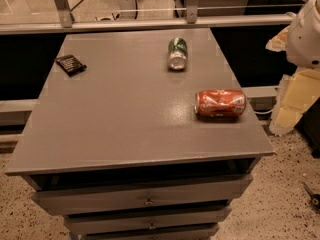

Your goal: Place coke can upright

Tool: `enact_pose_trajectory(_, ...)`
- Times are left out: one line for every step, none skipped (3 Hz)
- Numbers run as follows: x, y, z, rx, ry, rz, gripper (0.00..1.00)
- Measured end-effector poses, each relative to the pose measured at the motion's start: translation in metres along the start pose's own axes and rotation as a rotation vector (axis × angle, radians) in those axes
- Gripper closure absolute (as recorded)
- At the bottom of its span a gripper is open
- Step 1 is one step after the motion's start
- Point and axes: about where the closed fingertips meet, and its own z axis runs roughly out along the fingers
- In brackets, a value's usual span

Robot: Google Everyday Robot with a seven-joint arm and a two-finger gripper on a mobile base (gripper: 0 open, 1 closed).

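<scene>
The coke can (220, 103) lies on its side on the grey cabinet top (125, 114), near the top's right edge and about halfway between its front and back. The can's long axis runs left to right, roughly parallel to the top's front edge, with a slight tilt. Its white script faces upward and toward the camera. The right end shows a paler band, but which end carries the pull tab cannot be told.

A green can (177, 53) also lies on its side, toward the back of the top and right of its centre. Its long axis runs front to back and its silver end faces the front edge. It is well apart from the coke can. A small black packet (70, 64) lies flat near the top's back left corner.

The right gripper appears at the right of the view, wide open and holding nothing. Its pale fingers and a white rounded robot part (306, 34) come in past the top's back right corner, cut off by the picture's right edge.

Under the top, the drawer fronts (145, 198) are cut off at the bottom of the view. A small dark object (314, 198) on the speckled floor (280, 209), right of the drawers, is cut off by the edge and too unclear to name.
</scene>
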Motion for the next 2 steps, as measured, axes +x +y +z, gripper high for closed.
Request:
enact_pose_trajectory(0.0,0.0,0.0,0.0,0.0,0.0,0.0)
enact_pose_trajectory(-0.011,-0.009,0.016,-0.001,-0.047,-0.01,0.0)
